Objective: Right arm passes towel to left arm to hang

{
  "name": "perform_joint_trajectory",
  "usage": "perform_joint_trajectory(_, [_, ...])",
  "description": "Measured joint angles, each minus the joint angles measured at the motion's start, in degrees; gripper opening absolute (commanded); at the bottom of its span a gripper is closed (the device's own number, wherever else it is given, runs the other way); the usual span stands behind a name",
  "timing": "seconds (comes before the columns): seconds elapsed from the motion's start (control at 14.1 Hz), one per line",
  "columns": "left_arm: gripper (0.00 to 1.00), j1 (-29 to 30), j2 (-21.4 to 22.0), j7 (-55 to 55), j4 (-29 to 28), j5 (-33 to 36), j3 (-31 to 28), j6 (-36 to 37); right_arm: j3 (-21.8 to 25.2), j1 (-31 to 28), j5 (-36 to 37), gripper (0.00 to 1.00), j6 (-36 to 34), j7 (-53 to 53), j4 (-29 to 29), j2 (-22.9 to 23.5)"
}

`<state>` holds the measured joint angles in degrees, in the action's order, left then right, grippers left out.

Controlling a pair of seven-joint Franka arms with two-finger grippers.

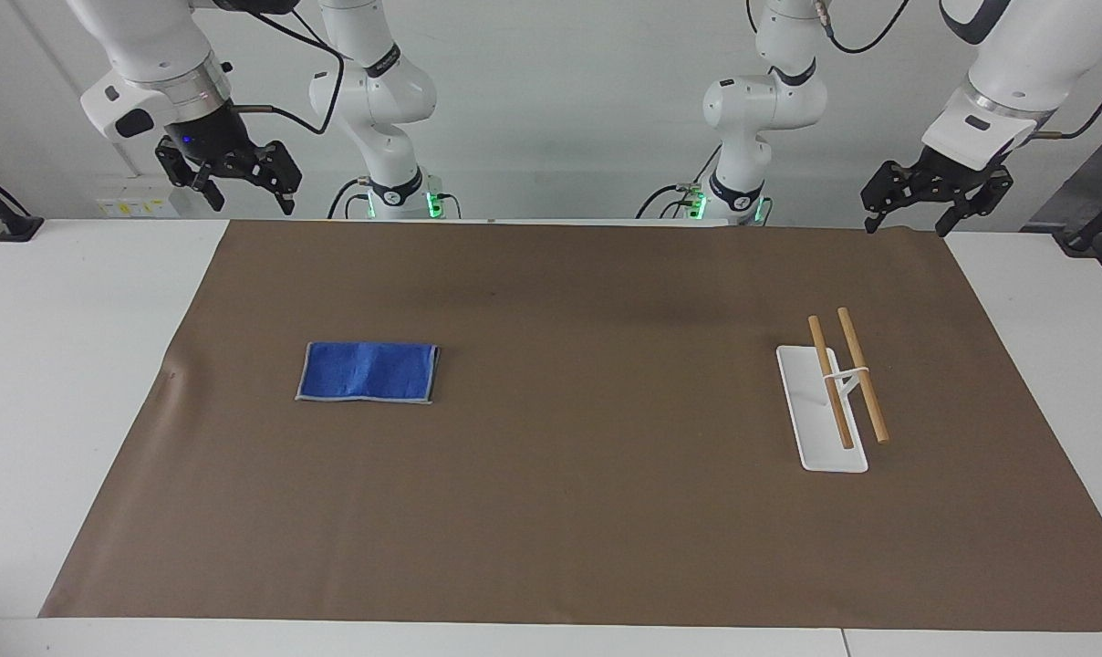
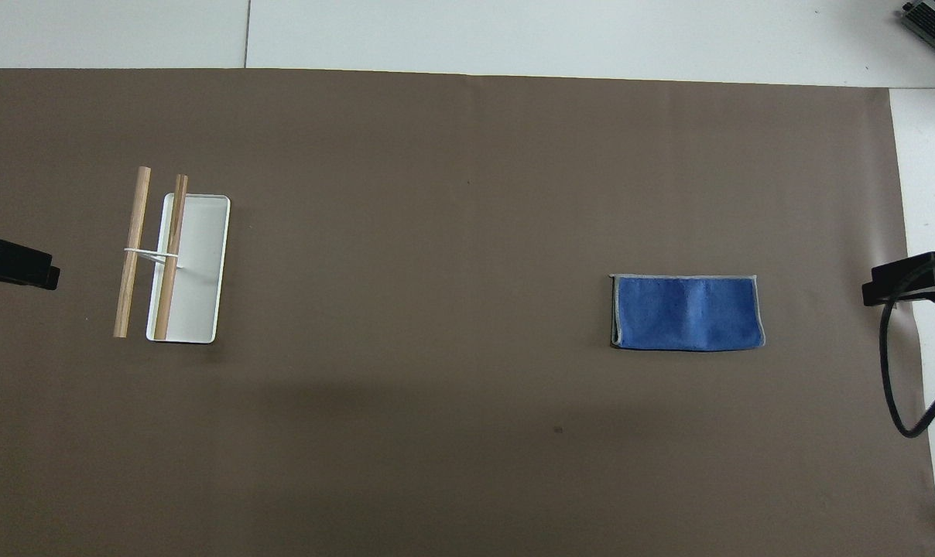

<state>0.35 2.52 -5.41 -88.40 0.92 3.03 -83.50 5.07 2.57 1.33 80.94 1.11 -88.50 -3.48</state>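
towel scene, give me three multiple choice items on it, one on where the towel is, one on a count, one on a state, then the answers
1. Where does the towel lie?
A. on the brown mat, toward the right arm's end
B. over the rack
C. in a gripper

2. How many wooden rods does the rack carry?
A. one
B. two
C. four

3. What state are the left gripper and right gripper in?
A. both open and empty
B. right one shut on the towel
C. both shut on the rack

Answers:
1 A, it lies flat and folded on the mat.
2 B, two parallel rods show.
3 A, both hang raised, holding nothing.
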Motion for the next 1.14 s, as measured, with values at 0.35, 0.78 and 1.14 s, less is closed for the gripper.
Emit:
perform_joint_trajectory(0.35, [1.00, 0.00, 0.00, 0.00, 0.00, 0.00, 0.00, 0.00, 0.01, 0.00, 0.00, 1.00, 0.00, 0.00, -0.20, -0.01])
perform_joint_trajectory(0.78, [1.00, 0.00, 0.00, 0.00, 0.00, 0.00, 0.00, 0.00, 0.00, 0.00, 0.00, 1.00, 0.00, 0.00, -2.15, -0.97])
perform_joint_trajectory(1.14, [1.00, 0.00, 0.00, 0.00, 0.00, 0.00, 0.00, 0.00, -0.01, 0.00, 0.00, 1.00, 0.00, 0.00, -2.49, -1.21])
